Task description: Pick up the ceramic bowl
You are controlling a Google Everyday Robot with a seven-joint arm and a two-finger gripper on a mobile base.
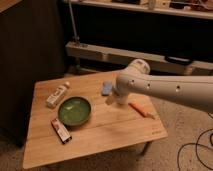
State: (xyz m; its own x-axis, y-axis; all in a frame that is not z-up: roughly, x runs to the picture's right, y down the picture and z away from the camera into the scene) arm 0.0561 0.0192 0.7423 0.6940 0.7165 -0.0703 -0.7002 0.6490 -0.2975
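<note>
The ceramic bowl (74, 110) is round, shallow and glossy green with a darker rim. It sits upright on the left middle of the wooden table (110, 135). My white arm reaches in from the right over the table. My gripper (116, 97) hangs at its end, pointing down over the table's middle. It is to the right of the bowl and apart from it, and it is mostly hidden behind the arm's wrist.
A white bottle (57, 95) lies behind the bowl to the left. A red and white packet (61, 130) lies in front of the bowl. A blue item (107, 88) and an orange item (140, 109) lie near the gripper. Shelves stand behind the table, and cables lie on the floor at the right.
</note>
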